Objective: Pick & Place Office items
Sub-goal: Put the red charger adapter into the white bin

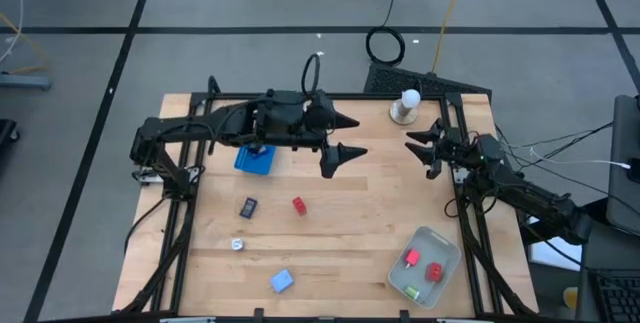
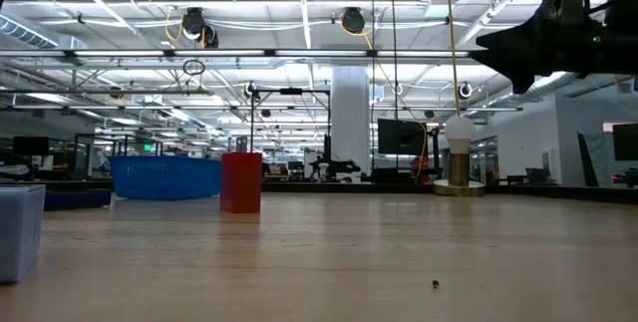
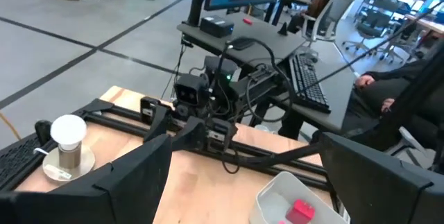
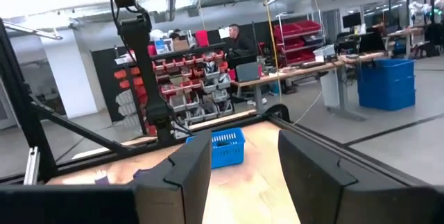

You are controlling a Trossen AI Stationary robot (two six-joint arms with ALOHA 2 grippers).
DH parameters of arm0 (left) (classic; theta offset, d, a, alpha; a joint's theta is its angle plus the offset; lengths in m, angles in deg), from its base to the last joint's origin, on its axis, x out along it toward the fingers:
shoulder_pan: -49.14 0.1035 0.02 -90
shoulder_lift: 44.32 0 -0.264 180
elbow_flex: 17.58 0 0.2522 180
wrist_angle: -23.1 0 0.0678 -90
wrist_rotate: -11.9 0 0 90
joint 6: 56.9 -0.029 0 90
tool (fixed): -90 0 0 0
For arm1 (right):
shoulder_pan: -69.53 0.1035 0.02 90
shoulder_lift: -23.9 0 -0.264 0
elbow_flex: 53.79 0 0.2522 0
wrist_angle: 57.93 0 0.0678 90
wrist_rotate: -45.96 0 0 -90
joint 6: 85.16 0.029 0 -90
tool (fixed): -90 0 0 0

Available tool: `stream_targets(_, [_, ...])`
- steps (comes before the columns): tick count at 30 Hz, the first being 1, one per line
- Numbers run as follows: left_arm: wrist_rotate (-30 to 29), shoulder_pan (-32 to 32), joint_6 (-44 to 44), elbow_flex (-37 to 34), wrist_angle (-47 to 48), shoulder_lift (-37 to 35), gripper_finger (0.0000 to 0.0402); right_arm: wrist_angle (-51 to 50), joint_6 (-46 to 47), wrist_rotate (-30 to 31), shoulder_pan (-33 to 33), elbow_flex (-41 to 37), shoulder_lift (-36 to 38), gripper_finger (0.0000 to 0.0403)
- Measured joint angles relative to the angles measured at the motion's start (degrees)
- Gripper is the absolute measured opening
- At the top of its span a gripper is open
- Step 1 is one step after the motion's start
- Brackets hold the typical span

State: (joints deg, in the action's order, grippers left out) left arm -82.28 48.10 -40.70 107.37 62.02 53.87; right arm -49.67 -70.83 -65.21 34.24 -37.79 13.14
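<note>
My left gripper [image 1: 343, 137] hangs open above the table's far middle; my right gripper [image 1: 424, 149] is open near the right edge, facing it. Neither touches anything. On the table lie a red block [image 1: 299, 204], a black clip [image 1: 248, 206], a silvery-white piece [image 1: 237, 245] and a blue piece [image 1: 282, 280]. Two red pieces [image 1: 411, 257] and a green one [image 1: 412, 291] lie in the translucent tray [image 1: 447, 255]. In the low view the red block [image 2: 241, 182] stands on the wood. The left wrist view shows the tray [image 3: 272, 191] past my open left gripper [image 3: 246, 161].
A blue basket [image 1: 255, 159] sits under the left arm, also seen past my open right gripper [image 4: 243, 158] as the basket [image 4: 222, 148]. The white knob-topped stand [image 1: 405, 106] is at the far edge. Bare wood spans the table's middle. A person sits at a desk [image 3: 388, 92] beyond the right side.
</note>
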Motion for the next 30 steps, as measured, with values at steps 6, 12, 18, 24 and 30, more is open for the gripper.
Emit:
stream_targets(6, [1.67,-0.64,-2.45,0.0,0.04,0.0,0.0367,-0.79,-0.07,0.02,0.02,-0.07,0.0,0.0161])
stream_targets(12, [2.07,-1.22,-5.19,0.0,0.79,0.0,0.0367,-0.83,-0.09,0.02,0.02,-0.11,0.0,0.0159])
stream_targets(18, [-0.83,-2.15,-9.75,0.0,7.73,0.02,0.0367,0.02,6.0,1.84,0.03,-0.12,-0.12,0.0161])
stream_targets(24, [-1.9,-2.78,-12.91,0.0,9.84,0.02,0.0367,-0.02,5.9,1.56,0.04,-0.15,-0.13,0.0164])
stream_targets(30, [-4.88,-3.68,-11.47,0.0,9.85,-0.01,0.0367,-0.05,5.97,1.55,0.04,-0.15,-0.13,0.0161])
